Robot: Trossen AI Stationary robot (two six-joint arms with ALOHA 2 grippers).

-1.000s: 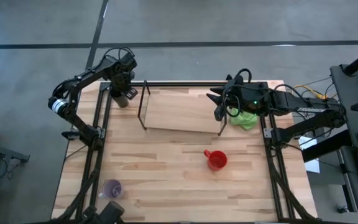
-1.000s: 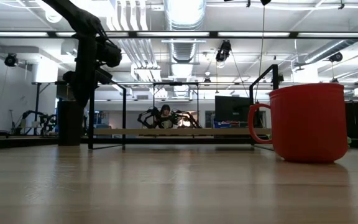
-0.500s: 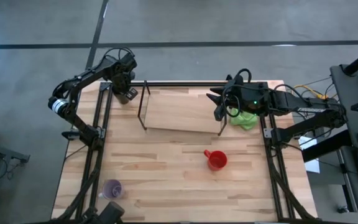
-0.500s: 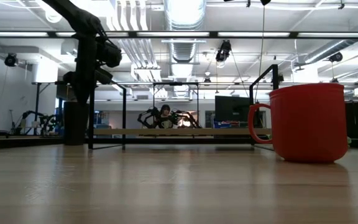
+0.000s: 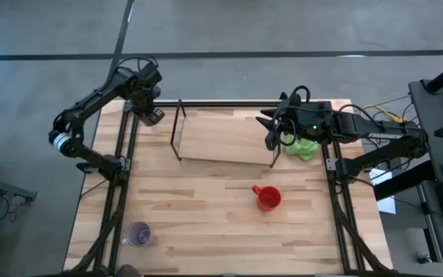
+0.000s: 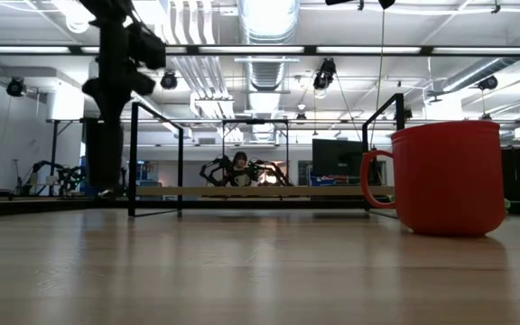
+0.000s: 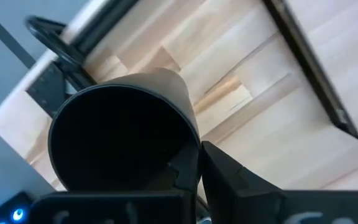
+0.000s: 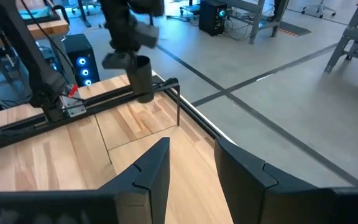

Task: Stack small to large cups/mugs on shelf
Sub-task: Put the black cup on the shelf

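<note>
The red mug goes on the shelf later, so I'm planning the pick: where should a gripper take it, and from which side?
Judging by the high view, the red mug stands upright, mouth open, with its handle toward the left arm's side. Coming straight down and pinching the rim on the side away from the handle looks safest; the table around it leaves room.

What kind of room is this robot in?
Probably a robotics lab or workshop: bare ceiling ducts overhead, a glowing computer tower on the concrete floor, and another robot arm behind the table.
</note>
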